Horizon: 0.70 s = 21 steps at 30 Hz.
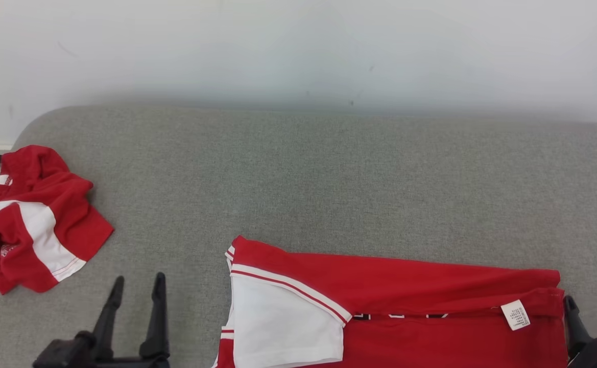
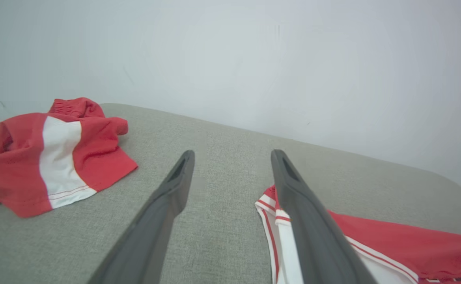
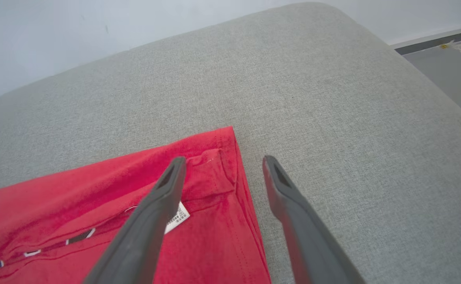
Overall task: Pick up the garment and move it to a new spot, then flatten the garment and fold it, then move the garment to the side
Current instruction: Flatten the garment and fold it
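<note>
Jersey (image 1: 431,286) lies flat near right, one lengthwise fold apparently made; further folds and move aside remain. Left tool (image 1: 140,280) and right tool (image 1: 587,305) spread, empty.

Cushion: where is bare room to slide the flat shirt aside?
Free: the wide band of cushion between the wall and the flat shirt; also the gap between that and the crumpled shirt, beyond the left gripper. Crowded: left end and near edge.
</note>
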{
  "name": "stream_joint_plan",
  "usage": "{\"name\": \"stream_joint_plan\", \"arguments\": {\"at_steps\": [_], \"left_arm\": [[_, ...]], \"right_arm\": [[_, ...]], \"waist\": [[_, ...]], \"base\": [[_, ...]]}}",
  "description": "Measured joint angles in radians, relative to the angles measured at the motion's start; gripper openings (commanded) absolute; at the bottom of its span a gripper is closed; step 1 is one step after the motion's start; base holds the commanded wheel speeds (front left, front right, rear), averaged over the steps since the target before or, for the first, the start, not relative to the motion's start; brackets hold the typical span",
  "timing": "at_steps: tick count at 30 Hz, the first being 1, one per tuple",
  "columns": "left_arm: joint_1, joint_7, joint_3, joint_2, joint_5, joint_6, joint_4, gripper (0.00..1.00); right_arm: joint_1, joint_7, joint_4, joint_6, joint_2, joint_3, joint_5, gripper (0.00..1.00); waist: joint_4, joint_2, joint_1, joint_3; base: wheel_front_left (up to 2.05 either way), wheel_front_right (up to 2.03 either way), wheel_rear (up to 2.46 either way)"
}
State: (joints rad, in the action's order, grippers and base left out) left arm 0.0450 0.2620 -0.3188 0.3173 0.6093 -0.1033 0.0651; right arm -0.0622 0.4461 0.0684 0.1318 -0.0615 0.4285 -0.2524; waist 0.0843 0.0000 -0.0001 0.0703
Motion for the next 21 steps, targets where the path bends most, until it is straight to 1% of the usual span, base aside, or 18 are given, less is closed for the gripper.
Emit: {"name": "stream_joint_plan", "arguments": {"at_steps": [2,5,9,13,17,21], "left_arm": [[-0.033,0.0,0.069,-0.033,-0.061,0.018,-0.035,1.0],[-0.072,0.0,0.145,-0.071,-0.118,0.063,-0.059,1.0],[-0.092,0.001,0.21,-0.108,-0.157,0.117,-0.068,1.0],[-0.099,0.0,0.239,-0.136,-0.192,0.157,-0.057,1.0],[-0.097,0.001,0.252,-0.157,-0.213,0.183,-0.044,1.0],[-0.089,0.001,0.256,-0.169,-0.24,0.198,-0.029,1.0]], "right_arm": [[0.001,-0.036,-0.034,0.0,0.006,0.007,0.013,1.0],[0.02,-0.074,-0.092,0.0,0.01,0.025,0.023,1.0],[0.045,-0.094,-0.169,0.0,0.01,0.043,0.037,1.0],[0.084,-0.096,-0.236,0.0,0.01,0.048,0.062,1.0],[0.116,-0.1,-0.304,0.0,0.011,0.048,0.058,1.0],[0.139,-0.117,-0.36,0.0,0.01,0.063,0.077,1.0]], "waist": [[0.002,0.0,0.0,-0.006],[0.004,0.0,0.0,-0.01],[0.009,0.0,0.0,-0.008],[0.015,0.0,0.0,0.002],[0.022,0.0001,0.0001,0.014],[0.031,0.0,0.0002,0.024]], "base": [[0.0,0.0,0.0],[0.0,0.0,0.0],[0.0,0.0,0.0],[0.0,0.0,0.0],[0.0,0.0,0.0],[0.0,0.0,0.0]]}}
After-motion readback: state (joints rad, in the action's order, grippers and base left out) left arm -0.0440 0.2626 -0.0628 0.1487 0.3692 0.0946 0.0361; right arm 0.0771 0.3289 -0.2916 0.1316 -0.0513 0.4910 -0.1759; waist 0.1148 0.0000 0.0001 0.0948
